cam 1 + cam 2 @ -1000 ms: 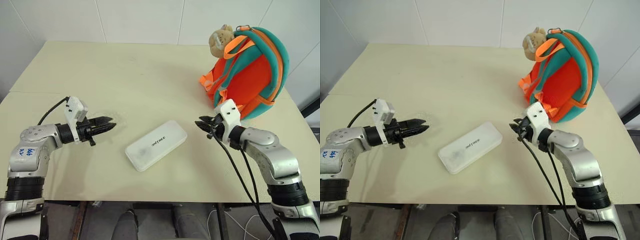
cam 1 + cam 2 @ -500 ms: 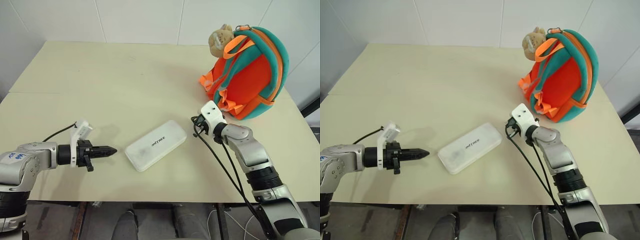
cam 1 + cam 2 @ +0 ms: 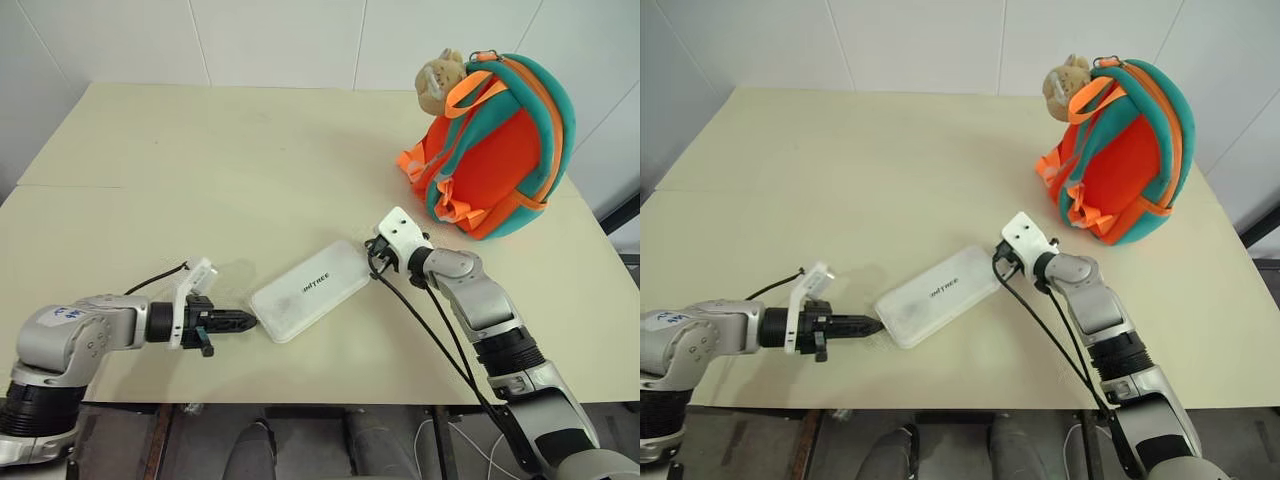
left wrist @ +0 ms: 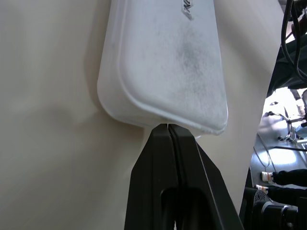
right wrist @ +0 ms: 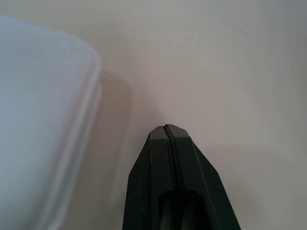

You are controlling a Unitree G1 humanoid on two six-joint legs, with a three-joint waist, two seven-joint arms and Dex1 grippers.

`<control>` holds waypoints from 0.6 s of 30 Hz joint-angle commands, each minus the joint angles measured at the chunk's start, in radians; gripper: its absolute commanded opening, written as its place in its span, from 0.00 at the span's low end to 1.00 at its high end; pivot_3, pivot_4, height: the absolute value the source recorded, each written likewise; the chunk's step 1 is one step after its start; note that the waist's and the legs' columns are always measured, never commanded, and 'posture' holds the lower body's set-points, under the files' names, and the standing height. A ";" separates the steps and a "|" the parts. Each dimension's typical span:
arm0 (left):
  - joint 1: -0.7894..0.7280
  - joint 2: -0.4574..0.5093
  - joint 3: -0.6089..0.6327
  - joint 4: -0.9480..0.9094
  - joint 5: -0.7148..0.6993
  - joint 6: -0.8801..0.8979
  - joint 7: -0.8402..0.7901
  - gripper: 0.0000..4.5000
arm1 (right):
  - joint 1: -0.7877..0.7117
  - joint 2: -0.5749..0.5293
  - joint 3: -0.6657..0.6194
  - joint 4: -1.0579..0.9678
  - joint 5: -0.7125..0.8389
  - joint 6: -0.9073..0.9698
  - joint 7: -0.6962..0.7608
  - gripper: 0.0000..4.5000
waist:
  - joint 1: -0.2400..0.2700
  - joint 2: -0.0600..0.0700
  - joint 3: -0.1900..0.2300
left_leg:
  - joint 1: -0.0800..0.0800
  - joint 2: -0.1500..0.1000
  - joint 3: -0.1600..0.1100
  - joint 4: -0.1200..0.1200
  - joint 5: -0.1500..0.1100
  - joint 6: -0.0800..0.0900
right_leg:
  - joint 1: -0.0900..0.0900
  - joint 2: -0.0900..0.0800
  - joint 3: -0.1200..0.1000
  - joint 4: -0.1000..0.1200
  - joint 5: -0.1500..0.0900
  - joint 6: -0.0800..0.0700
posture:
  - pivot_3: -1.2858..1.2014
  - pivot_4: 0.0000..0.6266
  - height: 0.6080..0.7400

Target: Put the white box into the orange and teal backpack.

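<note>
White box [image 3: 311, 290] lies flat on cream table [image 3: 230, 170], white wall [image 3: 280, 40] behind.

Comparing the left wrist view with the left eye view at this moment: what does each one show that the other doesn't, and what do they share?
The left wrist view alone shows, close up, the left gripper with jaws shut, its tip at the near short end of the white box, and grey smudges on the lid.

The left eye view alone shows the orange and teal backpack standing at the table's far right corner with its plush toy, and the right gripper at the box's far end.

Both show the white box lying flat on the beige table, outside the backpack, and the left gripper.
</note>
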 commanded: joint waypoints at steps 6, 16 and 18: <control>-0.021 -0.018 -0.016 -0.009 0.001 -0.029 0.026 0.00 | 0.050 -0.086 0.033 -0.196 0.046 0.136 0.160 0.00 | 0.005 0.000 0.000 | 0.000 0.000 0.000 0.000 0.000 0.000 | 0.000 0.000 0.000 -0.001 0.000 0.000 | 0.52 0.24 1.00; -0.064 -0.026 -0.044 0.071 0.073 -0.128 0.032 0.00 | 0.108 -0.184 0.031 -0.352 0.102 0.257 0.268 0.00 | 0.005 0.000 0.000 | 0.000 0.000 0.000 0.001 0.000 0.000 | 0.001 0.000 0.000 -0.001 0.000 0.000 | 0.52 0.24 1.00; -0.072 -0.028 -0.051 0.084 0.079 -0.142 0.028 0.00 | 0.122 -0.208 0.031 -0.392 0.126 0.296 0.293 0.00 | 0.006 0.000 0.000 | 0.000 0.000 0.000 0.001 0.000 0.000 | 0.001 0.000 0.000 -0.002 0.000 0.000 | 0.52 0.24 1.00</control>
